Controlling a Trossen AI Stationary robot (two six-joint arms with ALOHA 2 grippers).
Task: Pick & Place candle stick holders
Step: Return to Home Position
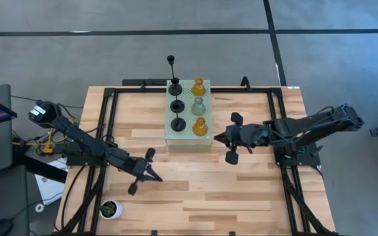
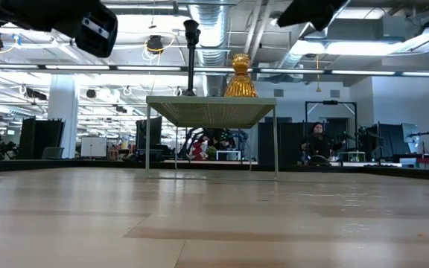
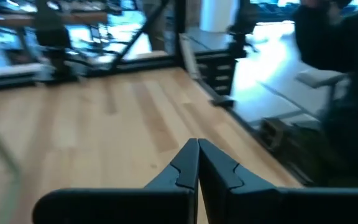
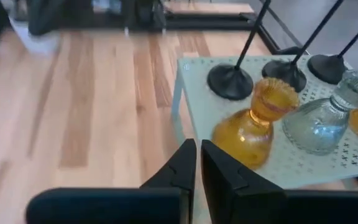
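Left claw: fingers together, empty, over bare tabletop, well apart from the shelf (the pale green perforated block).

The shelf carries all six candle stick holders, upright. Left column: three black stemmed holders. Right column: far amber holder, grey-green holder, near amber holder.

Right claw: fingers together, empty, just beside the shelf's right edge, near the near amber holder.

Step in hand, by judgement: placing looks complete, and both arms are to go home. The next move calls for drawing the right claw straight away from the shelf without brushing the near amber holder.
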